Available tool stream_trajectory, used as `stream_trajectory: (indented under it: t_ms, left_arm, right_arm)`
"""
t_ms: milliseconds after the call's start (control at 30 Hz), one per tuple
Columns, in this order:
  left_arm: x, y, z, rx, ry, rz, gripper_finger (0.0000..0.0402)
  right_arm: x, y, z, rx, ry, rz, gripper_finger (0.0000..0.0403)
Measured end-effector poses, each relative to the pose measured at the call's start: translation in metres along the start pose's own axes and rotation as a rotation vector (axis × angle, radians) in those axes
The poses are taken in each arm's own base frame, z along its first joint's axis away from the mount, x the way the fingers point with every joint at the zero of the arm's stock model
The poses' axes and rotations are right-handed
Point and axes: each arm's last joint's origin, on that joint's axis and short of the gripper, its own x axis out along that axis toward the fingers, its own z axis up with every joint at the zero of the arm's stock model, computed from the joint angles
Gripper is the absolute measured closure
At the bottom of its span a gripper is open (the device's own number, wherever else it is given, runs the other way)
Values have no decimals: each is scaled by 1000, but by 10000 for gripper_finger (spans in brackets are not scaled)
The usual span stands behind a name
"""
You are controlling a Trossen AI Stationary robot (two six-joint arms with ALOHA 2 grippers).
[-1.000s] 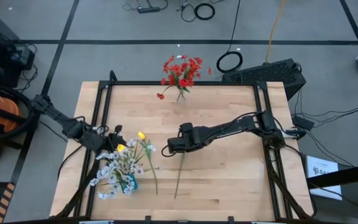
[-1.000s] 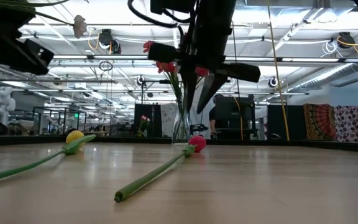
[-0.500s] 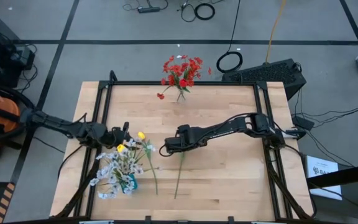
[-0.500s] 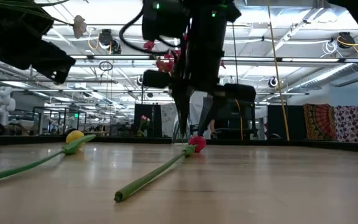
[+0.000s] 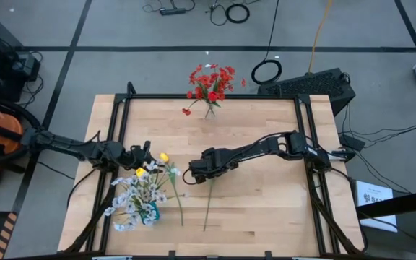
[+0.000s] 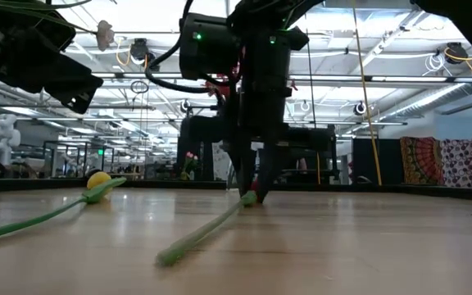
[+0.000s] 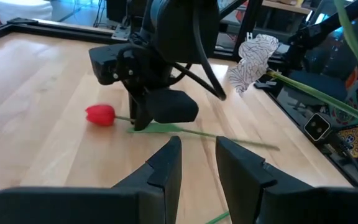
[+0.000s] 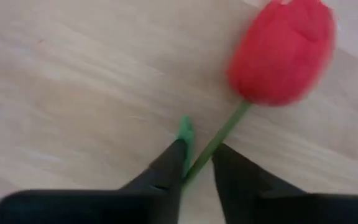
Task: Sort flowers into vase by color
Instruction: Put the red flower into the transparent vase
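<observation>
A red tulip (image 7: pixel 100 115) lies on the wooden table, its green stem (image 5: pixel 207 206) running toward the near edge. My right gripper (image 8: pixel 199 163) points down at mid-table and is closing on that stem just behind the head. My left gripper (image 7: pixel 197 162) hovers open and empty near the left edge (image 5: pixel 149 153), facing the tulip. A yellow tulip (image 5: pixel 164 157) lies flat on the table beside it. A glass vase (image 5: pixel 209 110) at the far edge holds red flowers. A teal vase (image 5: pixel 149 211) at the near left holds white sprays and a yellow bloom. My right gripper has the red tulip's stem (image 8: pixel 213 146) between its two fingers, just below the flower head. The fingers come from above, pointing down, and lie across the stem. The head and the long stem (image 6: pixel 207 231) rest on the table.
A black metal frame (image 5: pixel 208 97) runs round the tabletop. The yellow tulip's stem (image 6: pixel 31 220) stretches toward the near left. Bare wood (image 5: pixel 266 209) spreads over the table's right half. Cables and equipment lie on the floor beyond the table.
My right gripper has come down onto the red tulip, its fingers on either side of the stem, and is still closing. My left gripper swung toward the table's middle and turned, then kept still. The stem's near end has shifted slightly.
</observation>
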Motion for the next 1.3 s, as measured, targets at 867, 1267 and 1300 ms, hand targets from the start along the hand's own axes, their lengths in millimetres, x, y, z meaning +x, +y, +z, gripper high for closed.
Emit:
stream_trajectory:
  t_ms: [867, 1267, 1300]
  left_arm:
    - [0, 0, 1, -1, -9, 1, 297]
    - [0, 3, 2, -1, -34, 120, 297]
    - [0, 4, 2, -1, -39, 136, 297]
  right_arm:
    - [-181, -168, -7, -311, -445, 126, 402]
    - [-160, -209, 5, -479, -1253, 726, 403]
    - [-157, -211, 7, -458, -1296, 718, 403]
